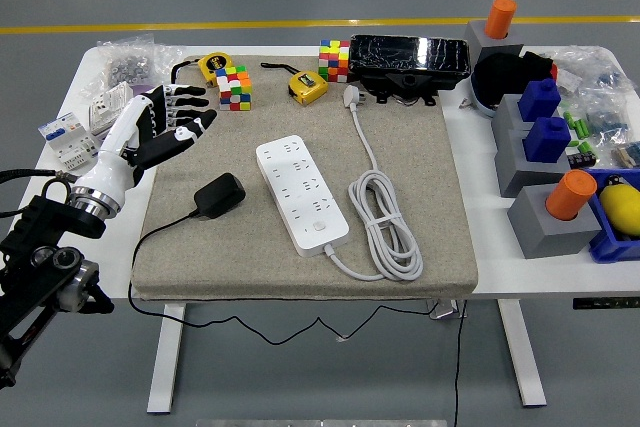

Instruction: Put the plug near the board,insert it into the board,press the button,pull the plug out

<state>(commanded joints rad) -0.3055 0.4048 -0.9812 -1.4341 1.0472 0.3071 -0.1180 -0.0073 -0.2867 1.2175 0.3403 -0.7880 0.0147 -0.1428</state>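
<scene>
- Grey floor with a yellow line is showing behind a white table, which is carrying a beige mat.
- On the mat a white power board is lying slantwise, and its white cable is sitting coiled just beside it on the right.
- A black plug is resting on the mat to the left of the board, near it but not touching; its thin black cord is hanging over the mat's front edge.
- The left hand is hovering over the mat's left edge, beyond the plug, with fingers spread and gripping nothing.
- Colourful cubes and yellow tape measures are lying along the far edge.
</scene>
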